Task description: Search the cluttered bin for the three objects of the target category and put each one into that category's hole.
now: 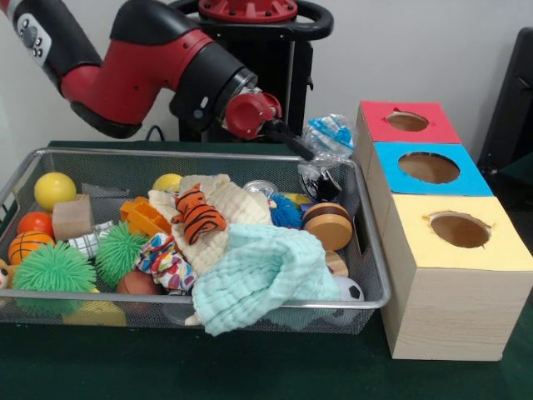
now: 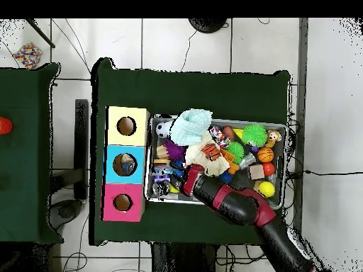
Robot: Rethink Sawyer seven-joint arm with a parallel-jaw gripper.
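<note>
The dark green counter (image 1: 250, 371) lies bare in front of the wire mesh bin (image 1: 371, 275). A pale mint muslin cloth (image 1: 262, 279) spills over the bin's front rim, hiding toys beneath. Just right of the bin stands the wooden box with yellow (image 1: 458, 229), blue (image 1: 429, 167) and red (image 1: 406, 122) holed tops. Above the bin's right back corner, the red and black arm's jaws (image 1: 315, 158) grip a crinkled clear plastic bottle with a blue label (image 1: 329, 137), near the red hole.

Front view low, close; overhead high; both show bin (image 1: 371, 250).
</note>
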